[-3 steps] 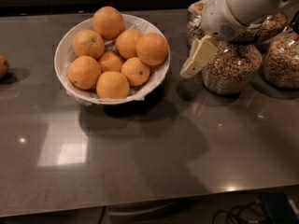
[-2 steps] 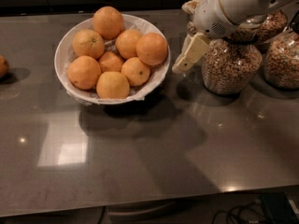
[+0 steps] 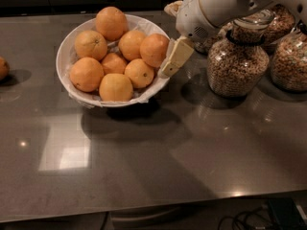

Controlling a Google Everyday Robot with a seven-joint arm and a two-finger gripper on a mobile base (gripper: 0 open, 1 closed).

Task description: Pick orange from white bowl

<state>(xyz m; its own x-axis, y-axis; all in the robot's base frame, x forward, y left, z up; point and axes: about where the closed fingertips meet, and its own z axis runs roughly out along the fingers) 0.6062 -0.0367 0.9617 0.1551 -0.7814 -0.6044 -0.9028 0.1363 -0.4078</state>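
Note:
The white bowl (image 3: 64, 56) stands at the back left of the dark table and holds several oranges. The deep-orange orange (image 3: 153, 49) lies at the bowl's right side, against the rim. My gripper (image 3: 167, 40) comes in from the upper right and sits at the bowl's right rim, just right of that orange. It is open and empty. One cream finger (image 3: 175, 57) hangs over the rim beside the orange, the other finger (image 3: 171, 7) shows behind it. Paler oranges and ones with dark stem dots fill the rest of the bowl.
Glass jars of cereal (image 3: 237, 61) stand right of the bowl, under and behind my arm, with another jar (image 3: 290, 61) at the right edge. A lone orange (image 3: 3, 68) lies on the table at the far left. The table's front edge (image 3: 153, 210) runs along the bottom.
My gripper has moved left, from in front of the cereal jar to the bowl's right rim beside the orange. The bowl and fruit have not moved.

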